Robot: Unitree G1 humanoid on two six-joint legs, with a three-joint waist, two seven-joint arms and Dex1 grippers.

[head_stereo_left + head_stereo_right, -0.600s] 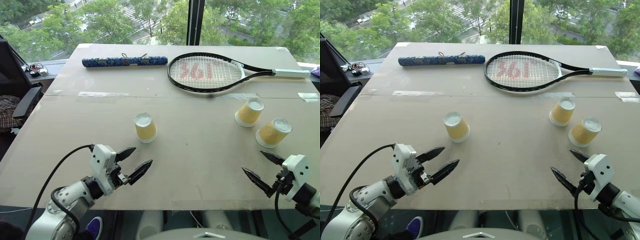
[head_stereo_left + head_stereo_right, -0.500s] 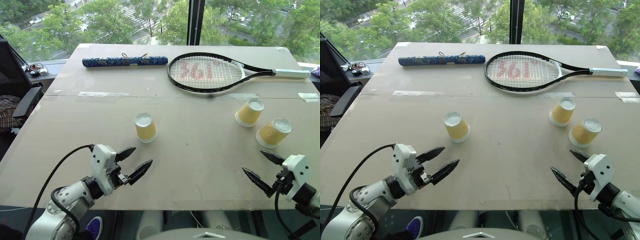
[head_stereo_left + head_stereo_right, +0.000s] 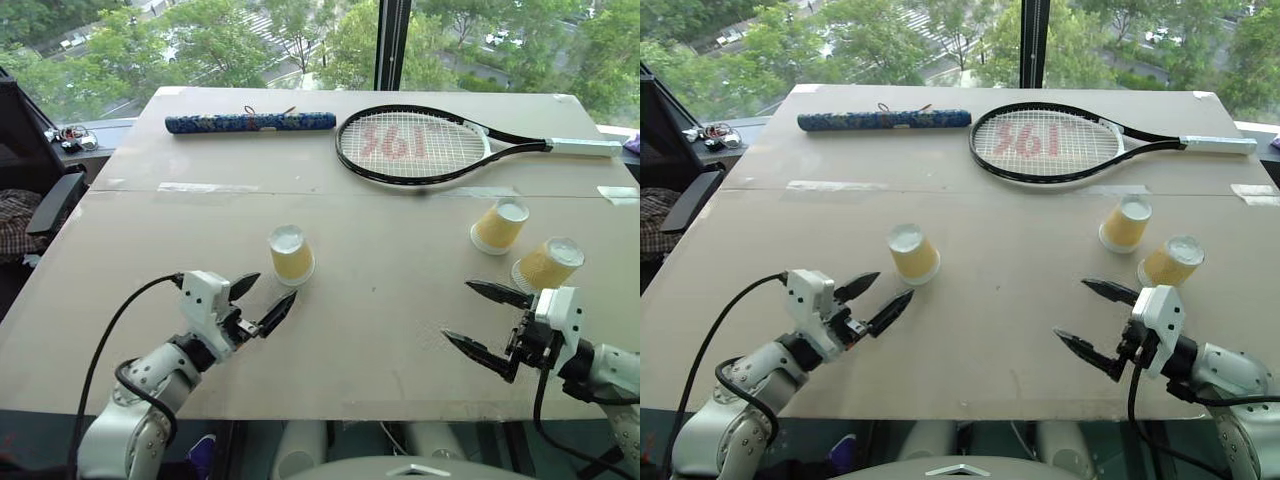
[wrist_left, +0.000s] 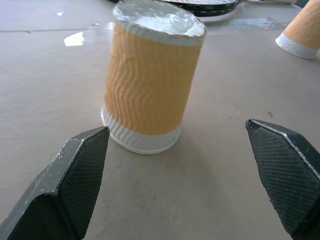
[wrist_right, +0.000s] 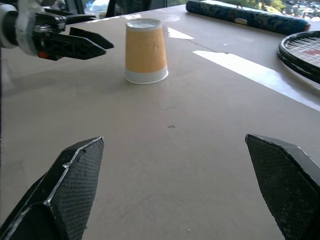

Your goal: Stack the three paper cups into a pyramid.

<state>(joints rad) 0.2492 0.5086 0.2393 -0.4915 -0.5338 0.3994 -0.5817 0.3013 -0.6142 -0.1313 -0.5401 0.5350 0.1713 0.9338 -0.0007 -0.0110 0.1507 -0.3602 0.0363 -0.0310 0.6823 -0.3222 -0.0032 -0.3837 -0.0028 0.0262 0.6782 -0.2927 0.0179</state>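
Cups stand upside down on the table (image 3: 400, 330), unstacked: one (image 3: 291, 254) left of centre, two (image 3: 498, 224) (image 3: 546, 264) at right (just beside each other). Left gripper (image 3: 258, 305), fingers wide, sits near the lone cup; right gripper (image 3: 483, 322) gapes empty near the pair.

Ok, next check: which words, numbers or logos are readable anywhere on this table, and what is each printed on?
"361°": red marking on the strings of the tennis racket; it reads upside down from the head camera.
The blue patterned roll: patterned surface, no legible text.
The three paper cups: plain ribbed sides, nothing printed.
Nothing else can be read.
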